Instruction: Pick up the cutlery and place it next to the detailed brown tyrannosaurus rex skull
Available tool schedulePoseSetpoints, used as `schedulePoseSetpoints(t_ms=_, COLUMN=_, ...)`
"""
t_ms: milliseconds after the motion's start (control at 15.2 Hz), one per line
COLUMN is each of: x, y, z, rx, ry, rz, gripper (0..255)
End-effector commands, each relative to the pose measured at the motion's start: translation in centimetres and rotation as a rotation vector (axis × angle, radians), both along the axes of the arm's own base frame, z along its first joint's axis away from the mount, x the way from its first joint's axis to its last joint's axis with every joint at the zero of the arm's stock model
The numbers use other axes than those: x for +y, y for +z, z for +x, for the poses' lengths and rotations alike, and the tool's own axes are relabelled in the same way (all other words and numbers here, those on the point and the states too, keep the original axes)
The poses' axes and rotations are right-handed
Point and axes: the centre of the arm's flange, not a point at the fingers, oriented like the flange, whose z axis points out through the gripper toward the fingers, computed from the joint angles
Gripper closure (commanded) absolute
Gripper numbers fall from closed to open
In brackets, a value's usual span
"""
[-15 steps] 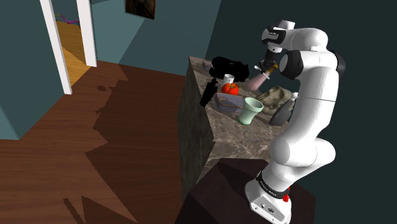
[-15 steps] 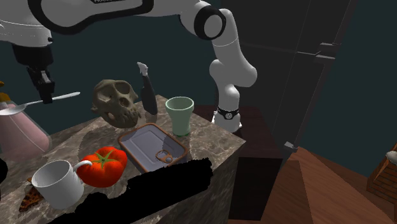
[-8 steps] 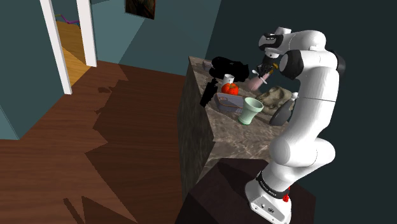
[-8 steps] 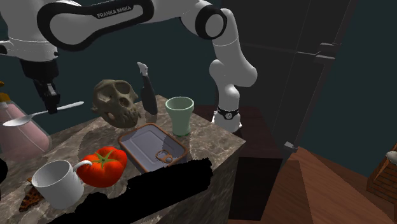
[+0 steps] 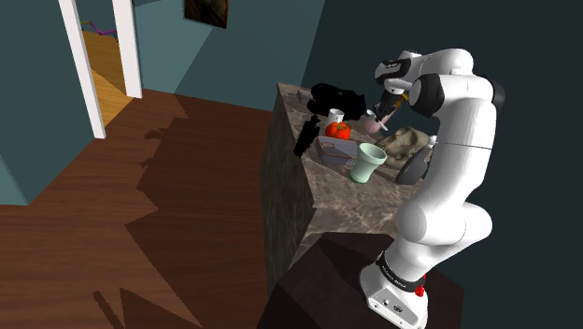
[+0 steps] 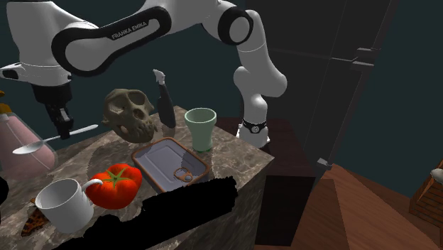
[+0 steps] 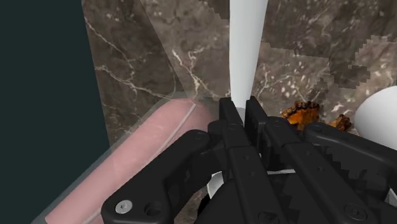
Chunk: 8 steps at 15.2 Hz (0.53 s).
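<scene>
Clasping a slim, smooth pale spoon (image 6: 30, 147), black fingers (image 7: 229, 118) over veined brown marble counter (image 6: 234, 158)

Dim scene, hard-edged shadows lying across the wooden floor (image 5: 140, 215).

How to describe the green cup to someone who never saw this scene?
Find the marble counter. At its end nearest the arm's base, beside the tray, stands the cup: pale green, flared, no handle, unlike the white mug.
</scene>
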Motion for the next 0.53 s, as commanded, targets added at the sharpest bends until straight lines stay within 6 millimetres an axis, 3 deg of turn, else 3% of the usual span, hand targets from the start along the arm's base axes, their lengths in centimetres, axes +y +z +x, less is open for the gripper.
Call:
schedulePoseSetpoints(t_ms=0, x=0.0, y=-1.0, z=0.0, rx=0.000, ry=0.000, rz=-0.001, gripper=255)
schedulePoseSetpoints(t_ms=462, x=0.0, y=-4.7, z=0.0, rx=0.000, ry=0.000, rz=-0.001, gripper=255)
